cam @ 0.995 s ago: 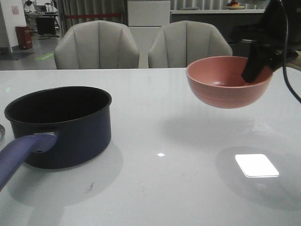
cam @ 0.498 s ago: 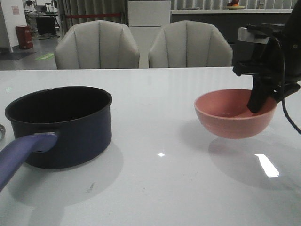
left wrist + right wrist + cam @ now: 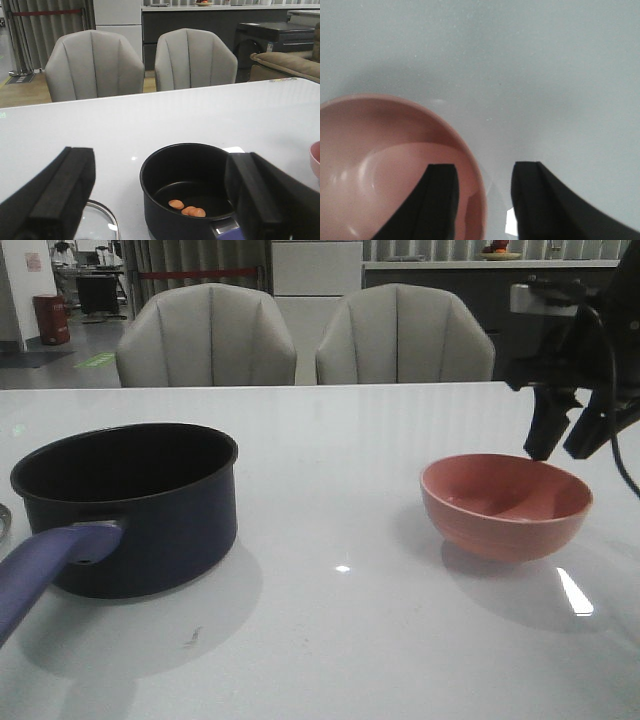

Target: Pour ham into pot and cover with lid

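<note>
The dark navy pot [image 3: 125, 505] stands at the left of the table, its purple-blue handle [image 3: 40, 570] pointing toward the near edge. A few orange-pink pieces of ham [image 3: 187, 210] lie on the pot's floor. The glass lid [image 3: 97, 222] lies flat beside the pot [image 3: 192, 192]. My left gripper [image 3: 160, 165] hangs open on the near side of the pot and lid, holding nothing. The empty pink bowl [image 3: 505, 505] rests on the table at the right. My right gripper [image 3: 558, 452] is open just above the bowl's far rim; its jaws straddle the rim of the bowl [image 3: 385, 160] without touching it.
Two grey chairs [image 3: 300, 335] stand behind the table's far edge. Only a sliver of the lid's rim [image 3: 3, 520] shows at the left border of the front view. The white tabletop [image 3: 340, 620] runs between pot and bowl.
The right gripper carried the pink bowl down from the air onto the table, then opened and lifted slightly off its rim. The pot has not moved.
</note>
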Controlling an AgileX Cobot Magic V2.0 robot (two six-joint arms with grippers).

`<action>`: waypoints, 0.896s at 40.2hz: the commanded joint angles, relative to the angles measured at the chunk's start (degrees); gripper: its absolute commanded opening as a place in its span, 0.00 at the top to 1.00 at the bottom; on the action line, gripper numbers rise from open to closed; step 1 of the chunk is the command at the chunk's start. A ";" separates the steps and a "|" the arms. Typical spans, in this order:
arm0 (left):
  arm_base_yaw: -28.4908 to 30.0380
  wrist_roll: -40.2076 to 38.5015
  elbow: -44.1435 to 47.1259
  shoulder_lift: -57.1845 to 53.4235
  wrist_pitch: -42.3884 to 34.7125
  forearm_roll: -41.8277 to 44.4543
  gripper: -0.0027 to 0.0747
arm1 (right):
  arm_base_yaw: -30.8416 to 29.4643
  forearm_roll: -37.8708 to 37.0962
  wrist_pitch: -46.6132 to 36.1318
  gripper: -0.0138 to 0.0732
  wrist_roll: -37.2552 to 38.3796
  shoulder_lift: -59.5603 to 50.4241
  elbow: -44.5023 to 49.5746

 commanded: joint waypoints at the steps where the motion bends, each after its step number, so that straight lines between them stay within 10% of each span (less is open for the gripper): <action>1: -0.34 -0.11 -1.75 0.40 -4.69 -0.32 0.23 | -0.20 -2.04 -1.56 0.40 -1.21 -7.80 -1.84; 36: -0.34 -0.11 -1.75 0.40 -4.81 -0.32 0.23 | 8.00 0.09 -33.35 0.40 -3.14 -67.71 39.43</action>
